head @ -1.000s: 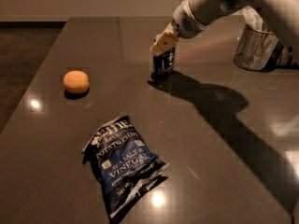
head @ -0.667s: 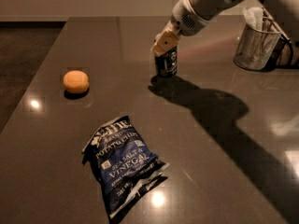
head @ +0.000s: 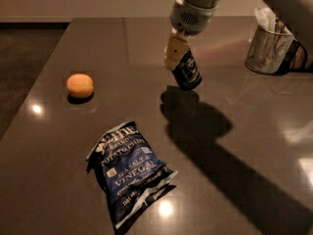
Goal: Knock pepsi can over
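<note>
The pepsi can [head: 188, 72], dark navy with a round logo, is held in my gripper above the dark table [head: 254, 131] at the back middle. It is tilted, with its top leaning to the left and its base to the lower right. My gripper [head: 177, 53], cream-coloured below a white wrist, comes down from above and grips the can's upper part. Its shadow falls on the table just in front of the can.
An orange round fruit [head: 80, 85] lies at the left. A blue salt and vinegar chip bag [head: 130, 169] lies flat at the front. A metal cup [head: 268, 49] holding items stands at the back right. The table's left edge runs along a dark floor.
The can stood upright under my gripper; now it leans over and its base has shifted slightly right. My gripper has tilted with it.
</note>
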